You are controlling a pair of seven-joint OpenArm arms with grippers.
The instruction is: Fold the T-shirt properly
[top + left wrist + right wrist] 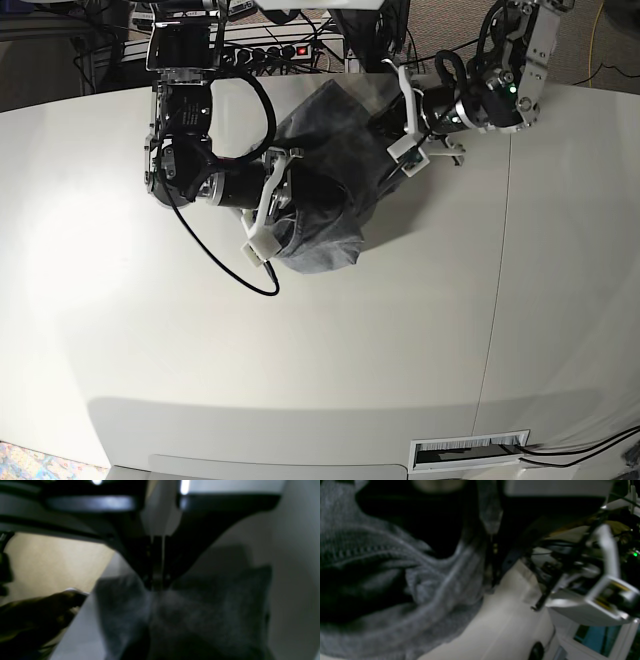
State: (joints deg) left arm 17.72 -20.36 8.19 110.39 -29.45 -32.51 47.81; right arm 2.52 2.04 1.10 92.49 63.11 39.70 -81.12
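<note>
- Close in on the left wrist view: the left gripper (157, 586) has its fingers pressed together, pinching a bunch of the T-shirt (190, 612), grey cloth gathering right at the tips.
- On the right wrist view, the right gripper (492, 555) is buried in folds; its fingers look nipped on a strip of the same cloth, with a ribbed band crumpled just beside them.
- From the base view, the T-shirt (325, 200) hangs bunched between the two arms at the far side of the surface (330, 350), right gripper (285, 185) on one edge, left gripper (395, 140) on the other.
- Risk, as I read it: the cloth is wadded, not spread, so a fold laid from here could trap creases or doubled layers.
- Another worry: thin pinches may slip if the arms pull apart, dropping one edge.
- A black cable (225, 265) hangs in a loop from the right arm; it could snag the cloth.
- The surface is pale, with a seam; beyond its far edge sits a power strip (270, 50) amid wiring.
</note>
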